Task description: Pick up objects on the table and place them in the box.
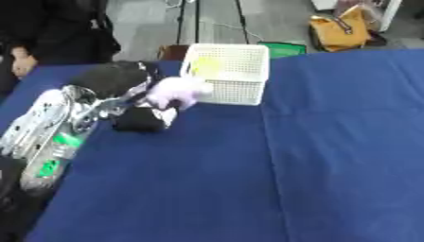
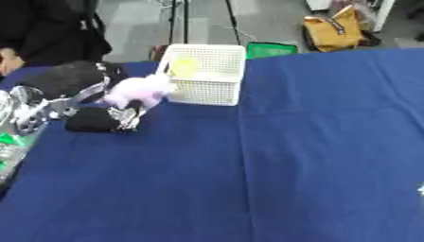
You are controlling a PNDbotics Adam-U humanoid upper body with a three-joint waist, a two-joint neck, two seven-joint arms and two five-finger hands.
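- Left eye view: blue-covered table [image 1: 331, 156] fills most of the frame, lying a bit askew.
- White lattice box [image 1: 230, 75] stands at the far side of the table, left of centre, upright, with something pale yellow [image 1: 207, 66] inside it against the left wall.
- Left arm [image 1: 58, 127], silver and black with green patches, comes in from the lower left and reaches toward the box.
- Left hand [image 1: 142, 118] shows well above the table, just in front of the box's left corner.
- Pale pink-purple soft object [image 1: 175, 92] sits at the top of the left hand, touching or just beside the box's front left wall; it is outside the box, not in it.
- Fingers look wrapped around the soft object, so the hand is grasping it; exact finger positions are blurred.
- Right hand shows nowhere in this view.
- Right eye view: same layout, shifted; box [image 2: 205, 73] near the top centre, soft object [image 2: 139, 92] just left of its front left corner, raised above the cloth.
- Left hand [image 2: 98, 120] is at the soft object, well above the cloth.
- Yellow bag [image 2: 335, 28] on the floor beyond the table's far edge, well apart from the box.
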